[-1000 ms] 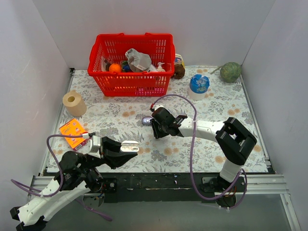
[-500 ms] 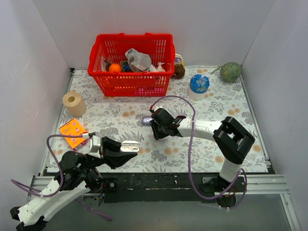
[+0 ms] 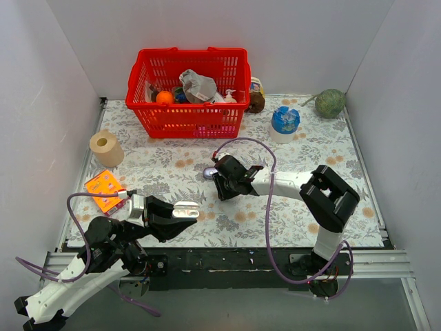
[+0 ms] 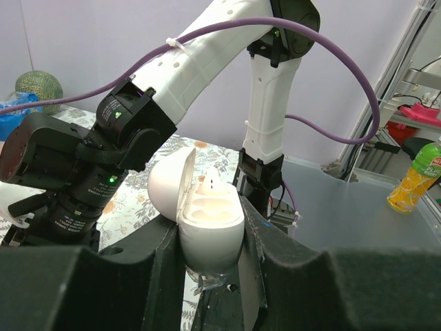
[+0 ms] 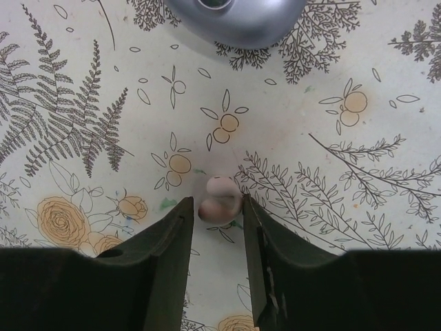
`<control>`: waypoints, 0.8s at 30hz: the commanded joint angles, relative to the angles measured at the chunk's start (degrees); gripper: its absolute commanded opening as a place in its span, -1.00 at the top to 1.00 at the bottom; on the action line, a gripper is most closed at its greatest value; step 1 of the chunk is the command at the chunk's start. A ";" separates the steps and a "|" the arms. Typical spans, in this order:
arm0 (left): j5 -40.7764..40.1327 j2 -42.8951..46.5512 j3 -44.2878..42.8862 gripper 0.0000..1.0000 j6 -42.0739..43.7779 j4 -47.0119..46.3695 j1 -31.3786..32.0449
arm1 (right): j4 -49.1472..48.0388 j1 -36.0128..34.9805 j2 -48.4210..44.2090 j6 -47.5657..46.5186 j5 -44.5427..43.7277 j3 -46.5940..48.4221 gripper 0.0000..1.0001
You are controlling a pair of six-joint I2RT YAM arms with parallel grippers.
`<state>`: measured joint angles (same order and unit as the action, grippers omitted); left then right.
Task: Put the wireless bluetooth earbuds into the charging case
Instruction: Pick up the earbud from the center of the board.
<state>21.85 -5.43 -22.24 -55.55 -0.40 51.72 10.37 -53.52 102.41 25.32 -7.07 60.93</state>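
My right fingers [image 5: 172,241] stand half closed, one at each side of the small pale rounded earbud [image 5: 220,198]. The right one seems to touch it. If it is really clamped, I cannot tell. The right gripper [image 5: 218,204] is low over the flowered tablecloth [image 5: 331,172], in front of the red plastic basket [image 3: 187,89]. A grey rounded object [image 5: 234,17] lies just beyond the earbud, toward the basket.

My left gripper [image 4: 207,238] is clenched on the white egg-shaped plastic charging case [image 4: 210,207]. It holds the case with the lid open, further from the basket and to the left, well apart from the earbud. One socket seems to have a pale piece in it already.

I think the earbud is the weak point. It is smooth and round, so an off-centre pinch can shoot it out, and then it rolls on the cloth toward the grey object. On the way to the charging case a loose hold can drop it. At the case, the open lid faces my right arm, so a push there could turn the case in my left fingers. An earbud that arrives turned wrong will not sit in its socket.
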 commanded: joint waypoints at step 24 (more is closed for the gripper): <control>0.30 -0.28 0.18 1.00 -0.79 -0.65 0.13 | -1.50 3.68 -6.96 2.28 0.39 -1.43 -0.03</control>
<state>21.87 -5.43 -22.22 -55.81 -0.45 51.72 9.45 -51.66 97.43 26.79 -6.24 60.45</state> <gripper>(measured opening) 0.278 0.516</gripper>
